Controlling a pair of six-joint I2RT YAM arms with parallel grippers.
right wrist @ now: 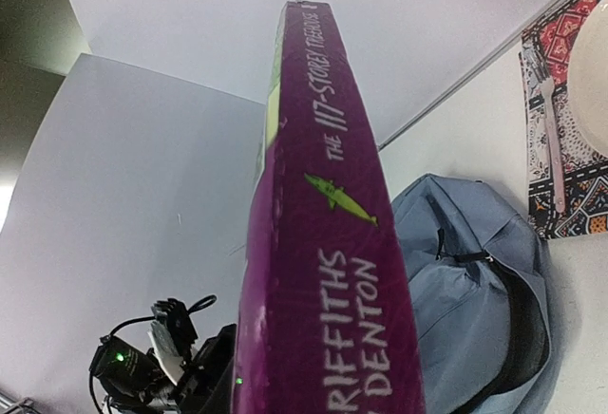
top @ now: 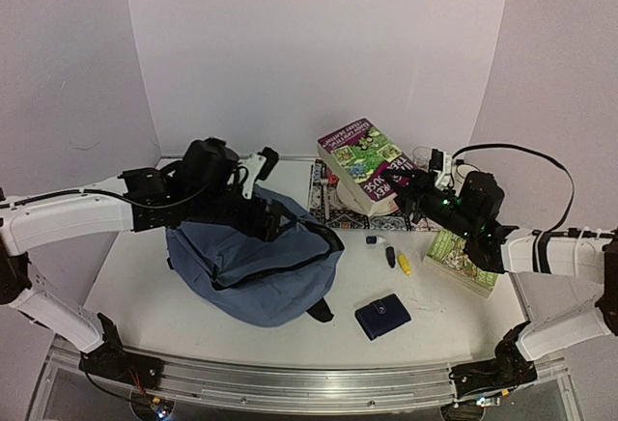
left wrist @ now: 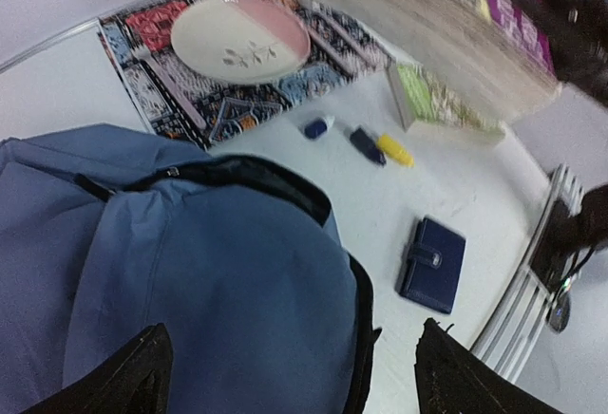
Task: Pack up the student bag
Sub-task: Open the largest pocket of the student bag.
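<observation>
The slate-blue student bag [top: 256,276] lies left of centre on the table, its black-trimmed zip opening gaping toward the right. It also shows in the left wrist view [left wrist: 190,272] and in the right wrist view [right wrist: 475,272]. My left gripper [top: 263,210] hovers over the bag's top, jaws wide open with nothing between them [left wrist: 294,381]. My right gripper [top: 413,192] is shut on a thick purple book [top: 365,163], held tilted in the air right of the bag. The book's spine [right wrist: 328,243] fills the right wrist view and hides the fingers.
A patterned placemat [left wrist: 142,29] with a pink-and-white plate [left wrist: 237,39] lies behind the bag. A navy wallet [top: 382,317], a dark marker [top: 391,257], a yellow marker [top: 406,266] and a small blue-capped item [top: 374,240] lie right of the bag. A green book [top: 463,262] lies far right.
</observation>
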